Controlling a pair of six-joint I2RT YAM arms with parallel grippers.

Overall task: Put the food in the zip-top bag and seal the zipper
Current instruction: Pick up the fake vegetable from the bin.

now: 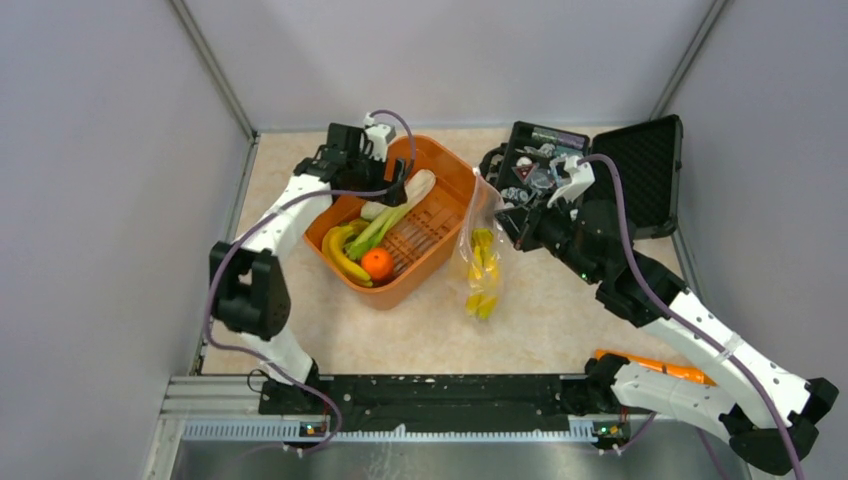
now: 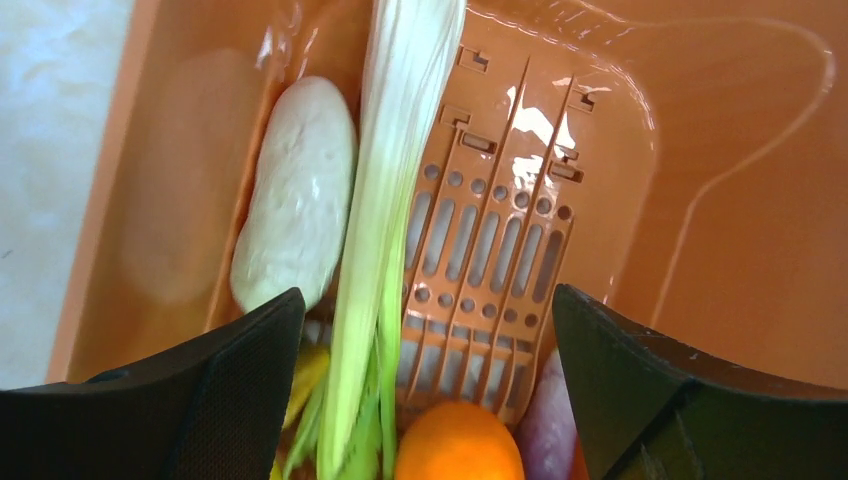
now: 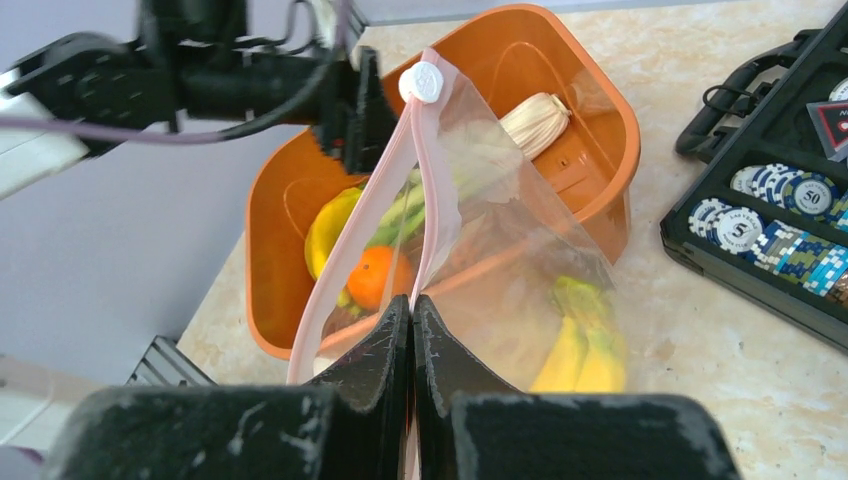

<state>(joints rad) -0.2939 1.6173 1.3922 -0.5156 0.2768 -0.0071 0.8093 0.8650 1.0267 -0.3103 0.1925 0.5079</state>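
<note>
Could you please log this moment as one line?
left end effector: open over basket | right end effector: shut on zip-top bag | some bananas: bagged | orange, stalks: unbagged

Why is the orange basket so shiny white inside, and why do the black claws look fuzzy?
Left wrist view: light bounces off the glossy orange slotted plastic basket as white glare; the open left claw sits very near the lens, so it blurs. Right wrist view: the shut right claw, pinching the clear crinkly zip-top bag, is soft too.

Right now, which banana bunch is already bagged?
The bunch inside the zip-top bag, right of the orange basket; the other bananas lie in that basket.
</note>
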